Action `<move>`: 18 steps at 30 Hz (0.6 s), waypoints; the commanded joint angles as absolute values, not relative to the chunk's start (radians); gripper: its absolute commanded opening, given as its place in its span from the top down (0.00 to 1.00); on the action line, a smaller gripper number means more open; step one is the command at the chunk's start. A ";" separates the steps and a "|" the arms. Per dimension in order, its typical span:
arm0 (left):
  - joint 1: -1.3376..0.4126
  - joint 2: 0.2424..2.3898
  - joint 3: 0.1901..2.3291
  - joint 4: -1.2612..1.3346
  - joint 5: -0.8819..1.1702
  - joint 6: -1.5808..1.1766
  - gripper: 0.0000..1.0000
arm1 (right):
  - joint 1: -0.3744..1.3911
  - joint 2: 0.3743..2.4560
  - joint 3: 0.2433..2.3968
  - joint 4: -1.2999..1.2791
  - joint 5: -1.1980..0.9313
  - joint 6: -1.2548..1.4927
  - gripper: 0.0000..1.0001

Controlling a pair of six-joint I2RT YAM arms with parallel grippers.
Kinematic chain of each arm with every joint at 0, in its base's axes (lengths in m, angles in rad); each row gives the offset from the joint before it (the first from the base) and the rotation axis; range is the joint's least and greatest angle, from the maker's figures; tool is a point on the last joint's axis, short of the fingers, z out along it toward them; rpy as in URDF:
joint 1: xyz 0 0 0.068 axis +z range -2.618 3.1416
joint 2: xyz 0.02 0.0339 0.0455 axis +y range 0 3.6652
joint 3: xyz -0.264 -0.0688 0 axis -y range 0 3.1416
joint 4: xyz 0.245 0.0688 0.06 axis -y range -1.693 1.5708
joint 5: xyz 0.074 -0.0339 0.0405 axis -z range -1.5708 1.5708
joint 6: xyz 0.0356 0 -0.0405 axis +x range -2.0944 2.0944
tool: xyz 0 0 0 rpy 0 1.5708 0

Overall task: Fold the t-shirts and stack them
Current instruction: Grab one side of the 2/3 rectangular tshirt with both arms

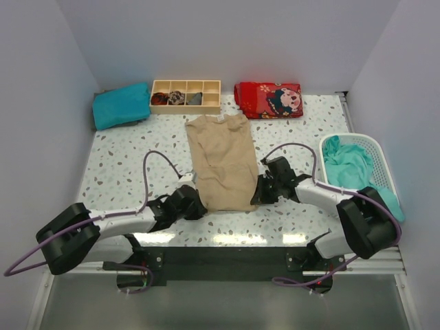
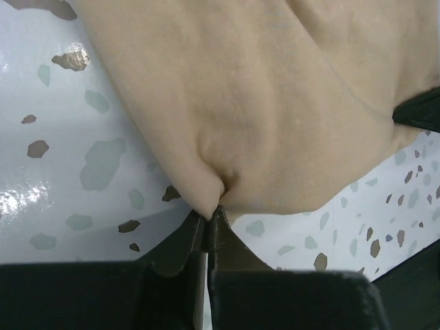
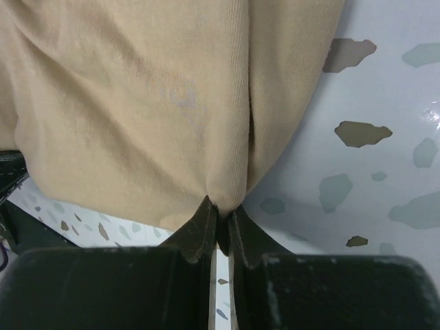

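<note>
Left gripper (image 2: 210, 214) and right gripper (image 3: 223, 210) each pinch a near corner of the narrowed tan-beige cloth t-shirt (image 1: 221, 161), while one teal cloth t-shirt (image 1: 122, 104) seems already folded and another crumpled teal shirt (image 1: 347, 165) waits in the white plastic basket (image 1: 357, 137).

The tan t-shirt (image 1: 221, 161) in the middle of the frame is one plain sandy colour, with no print on it. At the upper left, a folded t-shirt (image 1: 121, 105) is bright teal. At the right, another teal t-shirt (image 1: 347, 163) lies in a white basket (image 1: 381, 155). The desk (image 1: 117, 165) is white with small grey, green and brown specks. At the top, a wooden box (image 1: 185, 84) is pale yellow-brown. Beside it, a red cloth (image 1: 269, 100) has a cartoon figure printed on it. The left pincer (image 2: 210, 218) is black, and so is the right pincer (image 3: 223, 213). The left arm (image 1: 124, 221) is white and black.
</note>
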State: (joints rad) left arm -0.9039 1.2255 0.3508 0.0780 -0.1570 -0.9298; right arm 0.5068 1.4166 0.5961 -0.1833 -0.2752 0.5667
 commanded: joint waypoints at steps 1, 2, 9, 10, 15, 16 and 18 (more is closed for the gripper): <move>-0.908 1.272 0.405 -0.057 -0.213 -0.882 1.00 | 0.511 1.395 0.588 -0.193 -0.296 0.554 0.97; -0.910 1.270 0.411 -0.081 -0.224 -0.870 1.00 | 0.509 1.381 0.586 -0.201 -0.296 0.552 0.97; -0.933 1.151 0.394 -0.204 -0.193 -0.847 1.00 | 0.514 1.235 0.551 -0.296 -0.316 0.548 0.98; -0.937 1.108 0.391 -0.224 -0.187 -0.847 1.00 | 0.521 1.215 0.534 -0.320 -0.314 0.551 0.98; -0.972 0.965 0.350 -0.334 -0.108 -0.851 1.00 | 0.557 1.071 0.483 -0.403 -0.342 0.578 0.98; -0.991 0.918 0.342 -0.344 -0.095 -0.871 1.00 | 0.580 1.039 0.466 -0.437 -0.341 0.584 0.98; -1.020 0.872 0.328 -0.380 -0.091 -0.897 1.00 | 0.610 0.947 0.450 -0.483 -0.322 0.612 0.97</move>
